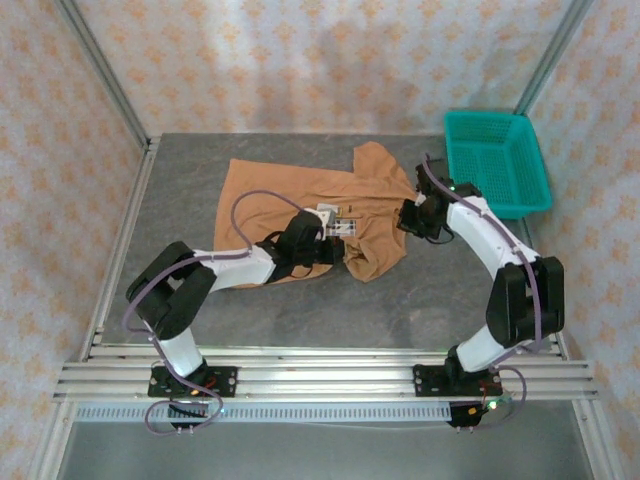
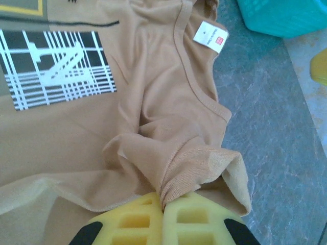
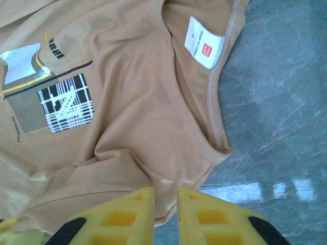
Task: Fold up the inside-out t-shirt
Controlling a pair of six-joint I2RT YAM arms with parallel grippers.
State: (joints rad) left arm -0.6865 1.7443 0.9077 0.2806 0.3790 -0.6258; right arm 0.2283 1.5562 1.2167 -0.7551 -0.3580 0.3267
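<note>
The tan t-shirt [image 1: 290,190] lies spread on the grey table, bunched at its near right end. A white label [image 2: 210,37] sits by the neckline, and a black-and-white print [image 2: 56,69] shows on the cloth. My left gripper [image 1: 330,247] rests on the shirt's near middle. Its yellow fingers [image 2: 164,201] are shut on a raised fold of ribbed hem. My right gripper [image 1: 403,220] is at the shirt's right edge. In the right wrist view that gripper [image 3: 166,196] is partly open, with the cloth's edge near the collar [image 3: 179,117] lying between its fingers, and creases run toward it.
A teal plastic basket [image 1: 495,160] stands at the back right corner, just beyond the right arm. Bare grey table [image 1: 430,300] lies in front of the shirt and to its right. Patterned walls and metal posts enclose the table.
</note>
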